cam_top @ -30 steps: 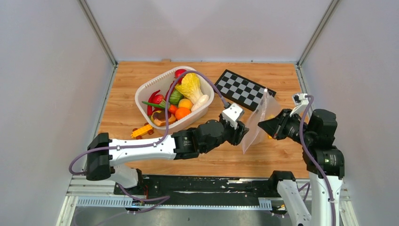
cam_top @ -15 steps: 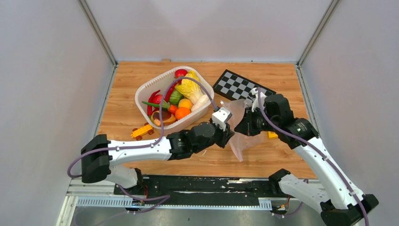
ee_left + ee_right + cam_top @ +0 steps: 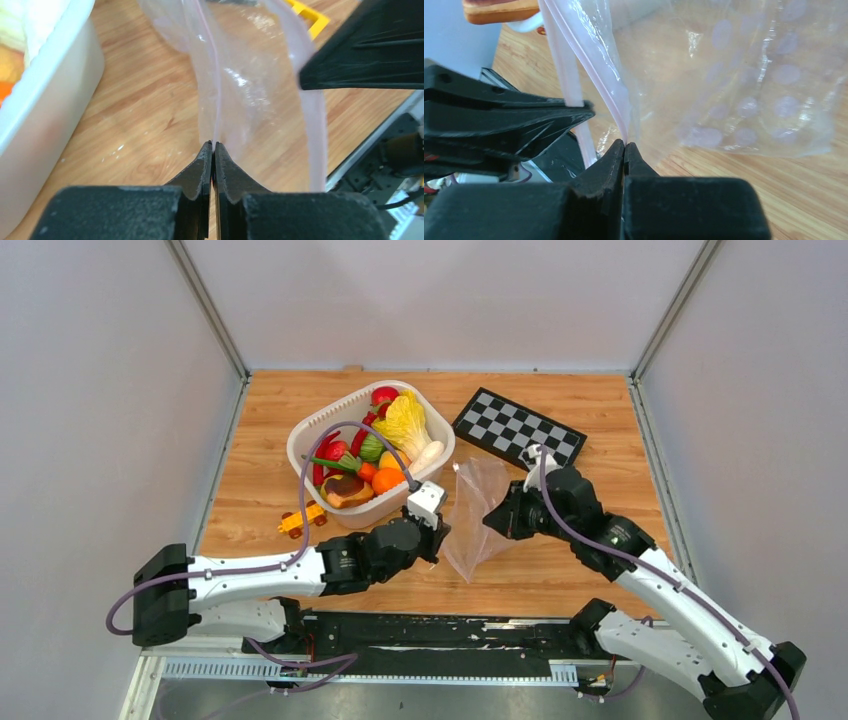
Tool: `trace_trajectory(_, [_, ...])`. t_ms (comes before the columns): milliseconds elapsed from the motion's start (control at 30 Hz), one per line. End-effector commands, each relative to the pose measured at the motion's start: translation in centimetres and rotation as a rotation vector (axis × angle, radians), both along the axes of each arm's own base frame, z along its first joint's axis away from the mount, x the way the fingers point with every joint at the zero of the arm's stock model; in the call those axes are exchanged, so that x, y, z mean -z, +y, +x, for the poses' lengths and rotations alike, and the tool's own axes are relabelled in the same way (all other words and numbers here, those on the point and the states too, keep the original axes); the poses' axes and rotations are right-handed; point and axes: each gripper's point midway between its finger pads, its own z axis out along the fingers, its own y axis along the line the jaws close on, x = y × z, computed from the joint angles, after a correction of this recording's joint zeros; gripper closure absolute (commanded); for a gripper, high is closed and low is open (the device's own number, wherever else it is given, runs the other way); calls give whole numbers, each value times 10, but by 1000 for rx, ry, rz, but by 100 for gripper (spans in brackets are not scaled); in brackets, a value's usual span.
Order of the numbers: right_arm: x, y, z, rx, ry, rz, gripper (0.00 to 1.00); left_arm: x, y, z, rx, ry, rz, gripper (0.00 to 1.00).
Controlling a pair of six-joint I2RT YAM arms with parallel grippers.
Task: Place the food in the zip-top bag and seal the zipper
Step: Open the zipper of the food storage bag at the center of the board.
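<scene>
The zip-top bag (image 3: pixel 473 515) hangs clear and dotted between my two grippers, low over the table in front of the basket. My left gripper (image 3: pixel 438 537) is shut on one side of its pink zipper (image 3: pixel 216 95). The right gripper (image 3: pixel 497 521) is shut on the other lip of the zipper (image 3: pixel 616 112), so the mouth gapes between them. The left gripper (image 3: pixel 213 145) and right gripper (image 3: pixel 625 144) both show jaws pressed together on the strip. The food (image 3: pixel 387 478) lies in the white basket (image 3: pixel 362 515), including a cabbage (image 3: pixel 403 423) and the bun (image 3: pixel 348 490).
A checkerboard (image 3: pixel 518 427) lies at the back right. The yellow toy car (image 3: pixel 300 520) sits on the table left of the basket. A yellow piece (image 3: pixel 307 15) shows on the wood beyond the bag. Grey walls close in both sides.
The right arm swung the bag from the right side toward the basket and lower. The left arm drew back left, and its jaws closed onto the bag's zipper edge.
</scene>
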Motion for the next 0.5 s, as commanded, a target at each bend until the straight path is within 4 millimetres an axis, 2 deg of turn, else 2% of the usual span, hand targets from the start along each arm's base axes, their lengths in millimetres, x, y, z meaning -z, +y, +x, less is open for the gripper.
trace_trajectory(0, [-47, 18, 1, 59, -136, 224, 100, 4, 20, 12, -100, 5, 6, 92])
trace_trajectory(67, [-54, 21, -8, 41, -161, 229, 100, 5, 24, 14, -113, 2, 21, 94])
trace_trajectory(167, [-53, 12, -11, 98, -177, 147, 100, 6, 23, 19, -129, 3, 26, 94])
trace_trajectory(267, [-41, -11, -10, 246, -179, 0, 100, 9, 18, 21, -130, 11, 32, 94])
trace_trajectory(333, [-41, -17, -11, 283, -194, -39, 100, 13, 14, 23, -134, 20, 43, 94])
trace_trajectory(467, [-46, -10, -11, 280, -219, 27, 100, 19, 12, 26, -143, 25, 75, 94])
